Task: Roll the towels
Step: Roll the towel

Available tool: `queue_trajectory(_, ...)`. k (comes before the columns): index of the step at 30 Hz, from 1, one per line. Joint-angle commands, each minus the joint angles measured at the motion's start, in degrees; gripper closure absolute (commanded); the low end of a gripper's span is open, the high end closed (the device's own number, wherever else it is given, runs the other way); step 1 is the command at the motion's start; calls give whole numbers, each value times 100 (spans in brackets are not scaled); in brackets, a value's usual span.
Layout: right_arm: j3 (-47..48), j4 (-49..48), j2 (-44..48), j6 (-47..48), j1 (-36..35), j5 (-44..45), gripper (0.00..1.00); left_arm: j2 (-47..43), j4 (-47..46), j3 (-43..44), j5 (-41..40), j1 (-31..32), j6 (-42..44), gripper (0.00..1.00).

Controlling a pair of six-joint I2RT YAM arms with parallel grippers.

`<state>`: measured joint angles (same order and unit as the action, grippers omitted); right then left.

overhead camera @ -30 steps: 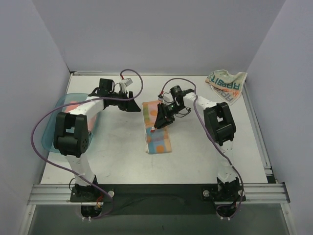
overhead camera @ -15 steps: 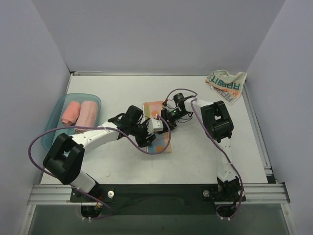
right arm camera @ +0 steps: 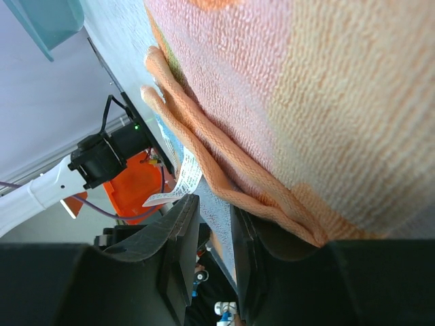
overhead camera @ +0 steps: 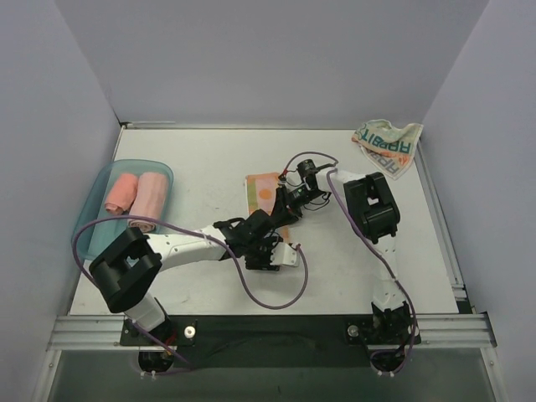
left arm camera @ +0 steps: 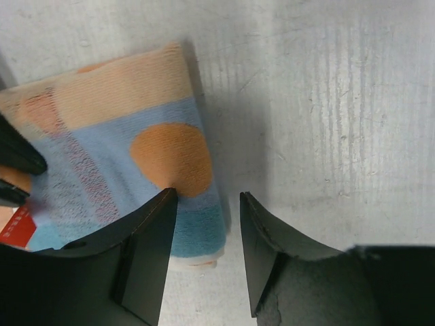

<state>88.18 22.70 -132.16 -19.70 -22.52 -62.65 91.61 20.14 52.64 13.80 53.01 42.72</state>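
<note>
Pale walls close in a light worktop (overhead camera: 209,159) on 3 sides. At its left edge sits a shallow teal tray (overhead camera: 86,219) holding 2 rolled towels side by side, a salmon roll (overhead camera: 121,193) and a pale pink roll (overhead camera: 152,194). In the far right corner the RABBIT towel (overhead camera: 387,146) lies crumpled and unrolled.

Near the middle lies the striped towel (overhead camera: 261,186), flat, with both arms reaching over it. Only its far end shows clear from above.

The left gripper (overhead camera: 270,249) is at the towel's near end. In the left wrist view its fingers (left arm camera: 146,244) stand apart: 1 is over the blue and orange-dotted cloth (left arm camera: 122,136), the other over bare worktop (left arm camera: 340,102), and the towel's edge runs between them. Nothing is clamped.

The right gripper (overhead camera: 279,208) sits low over the towel's right side, further back. Its wrist camera is pressed close to the cloth (right arm camera: 306,81), where layered orange hems run diagonally toward 1 finger (right arm camera: 251,258). Only a narrow slit parts the 2 fingers, and I cannot tell whether they pinch the hem.

A purple cable (overhead camera: 276,297) loops above the worktop along the left arm.
</note>
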Motion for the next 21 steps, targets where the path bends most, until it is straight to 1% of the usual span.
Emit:
queue_trajectory(1,-143,7,-38,168,11,579,73,207,-177,-70,-264,121,228,48)
queue_trajectory(4,-205,15,-21,204,11,579,74,435,-274,-61,-457,121,158,53)
queue_trajectory(5,-248,15,-12,256,11,587,74,489,-256,-61,-466,121,140,59)
queue_trajectory(7,-293,24,14,300,2,622,74,480,-195,-35,-361,121,35,68)
queue_trajectory(8,-328,24,67,361,2,623,74,445,-64,-17,-152,121,9,74)
queue_trajectory(10,-459,50,155,441,-24,658,74,323,295,122,148,113,-53,81)
queue_trajectory(11,-503,59,190,528,-50,658,74,279,437,176,349,113,-88,88)
queue_trajectory(14,-679,103,391,678,-103,658,74,129,982,473,1079,60,-395,98)
queue_trajectory(15,-732,103,462,739,-121,675,74,76,1087,545,1481,25,-492,100)
queue_trajectory(18,-881,138,743,854,-156,702,74,67,1465,817,2010,-177,-852,100)
queue_trajectory(19,-943,164,901,872,-165,684,74,85,1623,887,2308,-247,-975,100)
queue_trajectory(21,-969,304,1042,951,-173,649,73,155,1712,1089,2574,-519,-1090,100)
